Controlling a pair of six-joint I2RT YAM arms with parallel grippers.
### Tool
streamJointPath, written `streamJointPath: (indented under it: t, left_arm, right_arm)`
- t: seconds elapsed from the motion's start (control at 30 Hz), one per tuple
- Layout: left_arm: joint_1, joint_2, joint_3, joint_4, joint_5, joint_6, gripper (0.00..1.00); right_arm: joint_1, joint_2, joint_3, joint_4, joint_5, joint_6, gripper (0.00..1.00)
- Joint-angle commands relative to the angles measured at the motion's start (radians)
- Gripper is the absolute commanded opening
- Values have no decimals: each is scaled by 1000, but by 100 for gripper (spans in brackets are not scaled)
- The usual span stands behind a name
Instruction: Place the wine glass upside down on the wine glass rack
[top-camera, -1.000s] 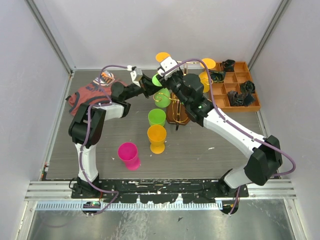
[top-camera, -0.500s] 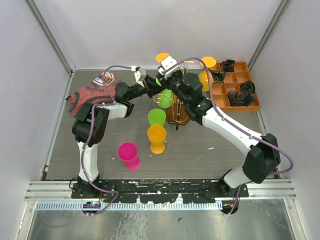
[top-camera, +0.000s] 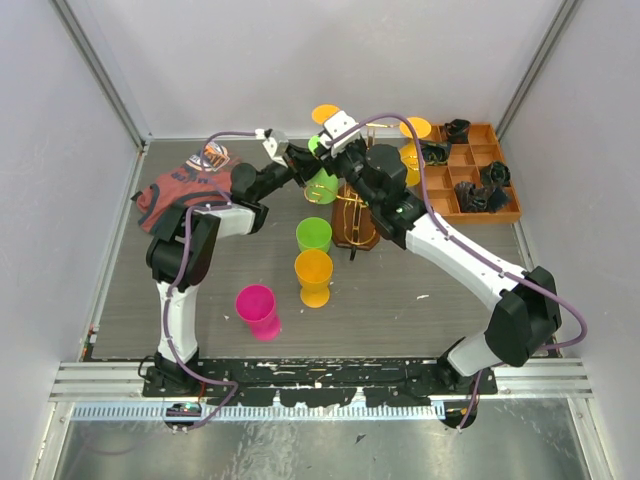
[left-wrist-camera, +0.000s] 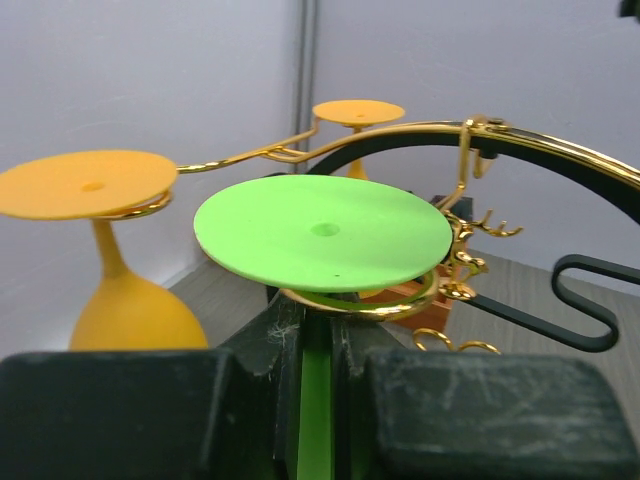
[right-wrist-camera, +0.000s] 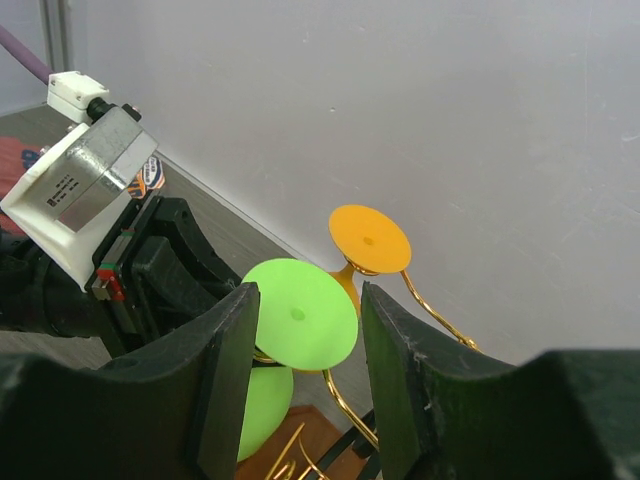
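From the top view I have the left gripper (top-camera: 298, 160) reached across to the wine glass rack (top-camera: 356, 232). It is clamped on the green wine glass (top-camera: 322, 185), which hangs bowl-down at the rack's near-left arm. The right gripper (top-camera: 324, 148) hovers just behind it, placed there, I judge, to steady the foot if it slips. Two orange glasses (top-camera: 325, 114) hang inverted on the far arms. On the left wrist camera my fingers (left-wrist-camera: 110, 410) pinch the green stem low down, which leaves the foot free above them. That foot is a flat, matte, opaque green disc held level over a curled gold wire loop (left-wrist-camera: 395, 300); whether it rests on the wire or sits just above I cannot tell, so I take the glass as not yet released. An orange glass (left-wrist-camera: 125, 305) hangs just beside it the same way. On the right wrist camera the jaws stand apart with nothing between them, framing the green foot and the rounded bowl beneath it.
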Motion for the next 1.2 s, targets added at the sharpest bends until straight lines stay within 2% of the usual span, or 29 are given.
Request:
streamJointPath:
  t: [0.0,0.63,0.87,1.07,1.17]
  left_arm:
    - [6,14,-18,22,-101,56,10]
    - [14,-100,-180,111,-174,119,8]
    - [11,-129,-185,109,-52,114,8]
    - [-1,-112,-162,86,3,103,16]
    - [-3,-112,-159,74,14,102,26]
  right_arm:
    - [-10,-22,30,36,-11,17,51]
    - [-28,-36,3,36,-14,31,52]
    - [-28,-42,-4,36,-8,38,52]
    - [-29,-44,-13,36,-5,50,52]
    - [-29,-46,-18,36,1,52,52]
